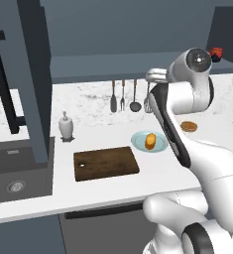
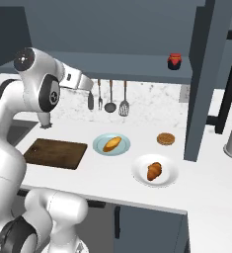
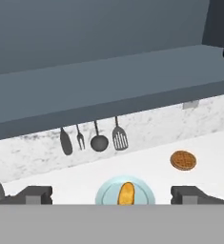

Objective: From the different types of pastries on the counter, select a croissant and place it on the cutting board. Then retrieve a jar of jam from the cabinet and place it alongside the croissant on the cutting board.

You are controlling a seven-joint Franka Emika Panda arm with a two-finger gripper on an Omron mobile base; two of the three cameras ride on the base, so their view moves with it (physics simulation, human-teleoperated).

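The tool point(image 3: 111, 194) was raised above the white table point(image 2: 112, 183), its two fingertips point(image 3: 35, 194) set wide apart with nothing between them. It faced the back wall, over the pale blue plate point(image 3: 104, 189) carrying a rounded yellow-orange bun point(image 3: 126, 193).

The croissant point(image 2: 154, 171) lay on a white plate point(image 2: 137, 168) near the front edge of the table, right of the blue plate point(image 2: 98, 146). A flat brown disc pastry point(image 2: 165, 139) lay directly on the table behind the white plate.

The cutting board point(image 2: 55, 152) lay bare at the left, its hole point(image 1: 81, 164) near the middle of its left short edge. A white dispenser bottle point(image 1: 65, 126) stood behind it.

The jar of jam point(image 2: 174, 61) stood on the cabinet shelf point(image 2: 137, 66), above the disc pastry. Four utensils point(image 2: 110, 96) hung on the wall beneath that shelf.
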